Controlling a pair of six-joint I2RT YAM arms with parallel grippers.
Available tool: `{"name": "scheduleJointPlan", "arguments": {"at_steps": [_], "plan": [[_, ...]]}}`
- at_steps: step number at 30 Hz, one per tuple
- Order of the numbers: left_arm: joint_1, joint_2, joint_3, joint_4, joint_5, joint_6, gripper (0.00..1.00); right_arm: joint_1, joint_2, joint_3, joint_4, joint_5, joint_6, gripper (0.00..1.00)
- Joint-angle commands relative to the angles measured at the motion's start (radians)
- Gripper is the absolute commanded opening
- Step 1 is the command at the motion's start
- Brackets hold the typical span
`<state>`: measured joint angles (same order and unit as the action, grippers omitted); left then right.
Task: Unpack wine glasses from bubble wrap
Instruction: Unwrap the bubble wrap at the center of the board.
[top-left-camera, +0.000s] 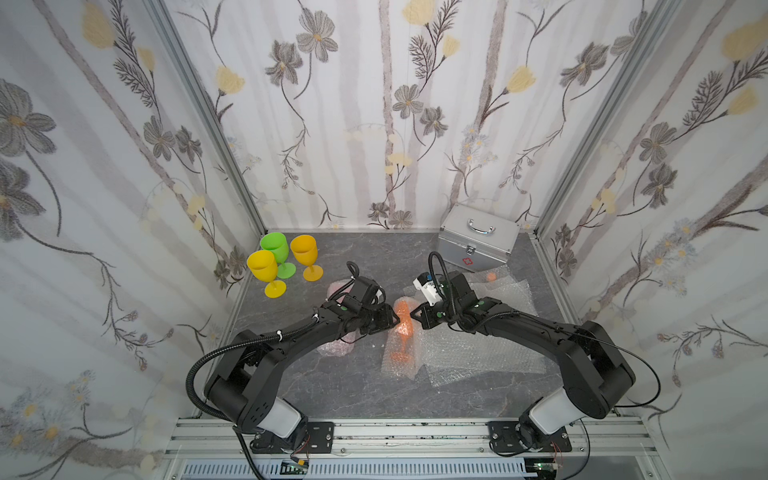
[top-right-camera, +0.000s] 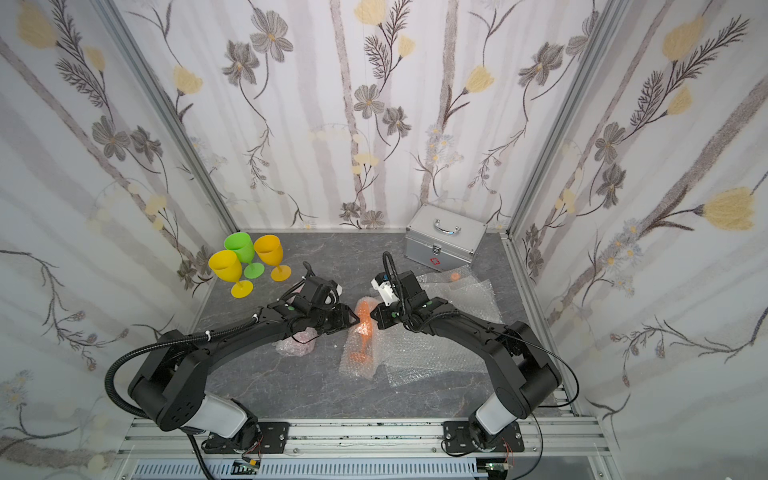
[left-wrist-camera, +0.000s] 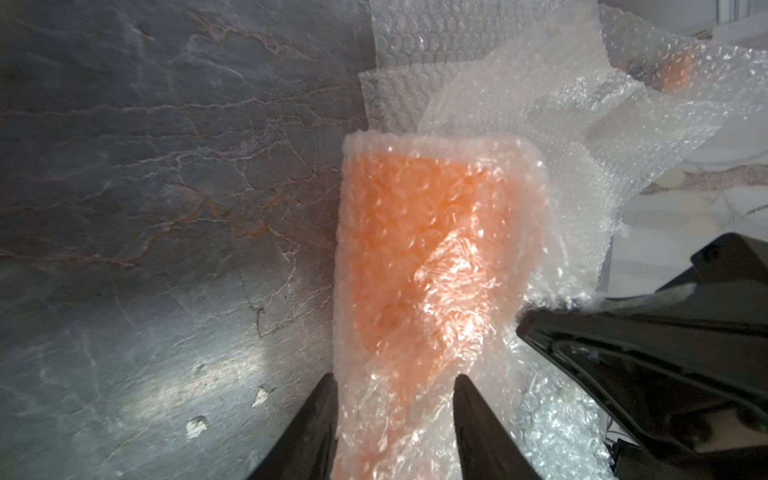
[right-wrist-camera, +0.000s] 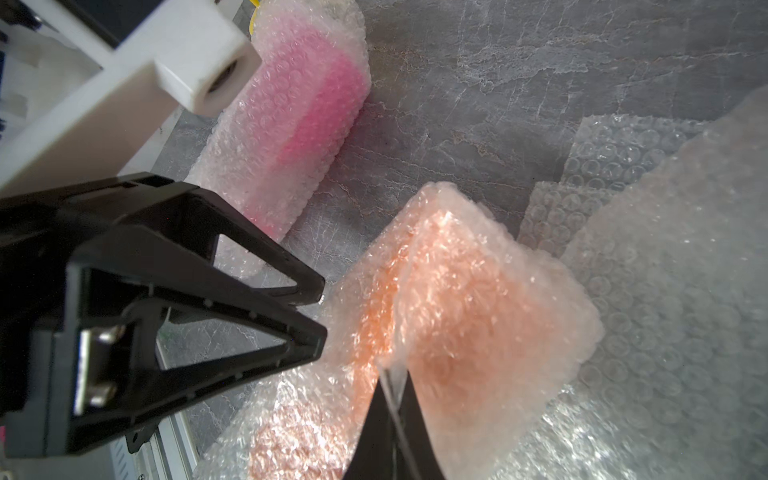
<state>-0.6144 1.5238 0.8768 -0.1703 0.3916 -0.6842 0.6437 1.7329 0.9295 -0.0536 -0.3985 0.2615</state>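
Unwrapping step: orange wine glass (top-left-camera: 402, 322) lies mid-tabletop (top-left-camera: 353, 386) inside its bubble wrap (right-wrist-camera: 478, 291), right jaws pinched shut on a wrap flap, left jaws parted astride the bundle; next likely needs peeling the flap off.

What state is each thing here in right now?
green goblet, upright, unwrapped
yellow goblet, upright, unwrapped
amber goblet, upright, unwrapped
orange goblet, lying, wrapped
pink goblet, lying, wrapped
metal case, shut
left end effector, open
right end effector, shut on bubble wrap
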Motion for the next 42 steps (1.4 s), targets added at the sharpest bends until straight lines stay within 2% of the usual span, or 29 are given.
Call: {"name": "scheduleJointPlan", "arguments": {"at_steps": [1,7,14,17,21,32,42], "plan": [[-0.015,0.025,0.022,-0.02,0.005,0.046,0.48,0.001,0.007,0.002,0.034,-0.003,0.004,0.0],[-0.043,0.077,0.071,-0.057,-0.012,0.075,0.47,0.001,0.014,0.003,0.042,-0.017,0.012,0.0],[-0.044,0.08,0.091,-0.131,-0.076,0.079,0.19,0.0,-0.001,-0.003,0.036,-0.006,0.01,0.0],[-0.041,0.056,0.087,-0.153,-0.116,0.076,0.13,-0.006,-0.019,-0.013,0.028,0.015,0.01,0.0],[-0.015,-0.001,0.046,-0.129,-0.129,0.049,0.11,-0.035,-0.053,-0.046,0.023,0.038,0.024,0.0],[0.095,-0.129,-0.149,0.085,-0.042,-0.095,0.11,-0.124,-0.129,-0.143,0.006,0.086,0.072,0.0],[0.14,-0.202,-0.214,0.084,-0.043,-0.124,0.16,-0.177,-0.304,-0.176,-0.04,0.134,0.07,0.0]]}}
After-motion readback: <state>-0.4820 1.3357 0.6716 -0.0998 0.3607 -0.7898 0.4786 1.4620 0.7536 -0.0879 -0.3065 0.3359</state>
